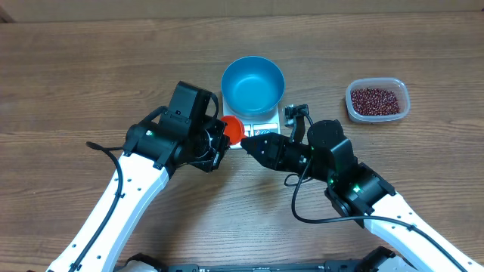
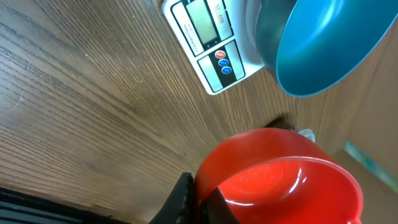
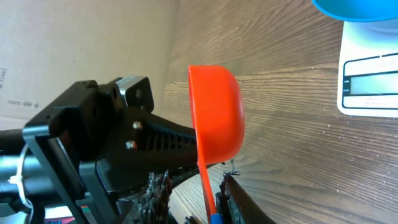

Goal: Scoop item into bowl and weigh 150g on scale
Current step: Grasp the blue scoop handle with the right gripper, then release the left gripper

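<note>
Passing the orange scoop (image 1: 232, 130) between the arms is, I think, the risk: the left gripper (image 1: 221, 137) pinches its cup while the right gripper (image 3: 196, 202) stands partly spread around the handle, so an early release could drop it on the bench (image 1: 91, 75) or knock the empty blue bowl (image 1: 252, 85) on the scale (image 1: 265, 125). The beans (image 1: 376, 99) lie in the clear tub (image 1: 403, 97), well apart. The scale's labels and display are too small to read.

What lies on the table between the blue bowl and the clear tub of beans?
Nothing stands there. The overhead view shows only bare wooden table between the blue bowl and the tub of beans.
</note>
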Robot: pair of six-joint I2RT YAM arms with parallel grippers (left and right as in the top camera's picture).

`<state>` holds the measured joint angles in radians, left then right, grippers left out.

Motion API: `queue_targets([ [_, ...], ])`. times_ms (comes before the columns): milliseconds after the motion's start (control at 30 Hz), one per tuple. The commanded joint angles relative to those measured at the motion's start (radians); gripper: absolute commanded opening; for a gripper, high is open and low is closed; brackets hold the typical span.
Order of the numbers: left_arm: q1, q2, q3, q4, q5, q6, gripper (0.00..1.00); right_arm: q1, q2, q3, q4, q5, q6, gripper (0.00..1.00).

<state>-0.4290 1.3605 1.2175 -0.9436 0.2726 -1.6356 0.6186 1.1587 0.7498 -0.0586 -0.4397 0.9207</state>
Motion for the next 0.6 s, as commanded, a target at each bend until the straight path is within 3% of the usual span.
queue_targets([
  [0,-0.026,-0.008,0.011,0.002,0.035,-0.029,0.04,0.011,0.009,0.003,0.040,-0.005,0.000,0.26],
  [333,-0.025,-0.008,0.011,-0.002,0.035,-0.028,0.04,0.011,0.009,0.003,0.073,-0.005,0.000,0.11],
  [567,-0.025,-0.008,0.011,-0.001,0.034,0.015,0.04,0.011,0.009,0.003,0.073,-0.005,-0.001,0.08],
])
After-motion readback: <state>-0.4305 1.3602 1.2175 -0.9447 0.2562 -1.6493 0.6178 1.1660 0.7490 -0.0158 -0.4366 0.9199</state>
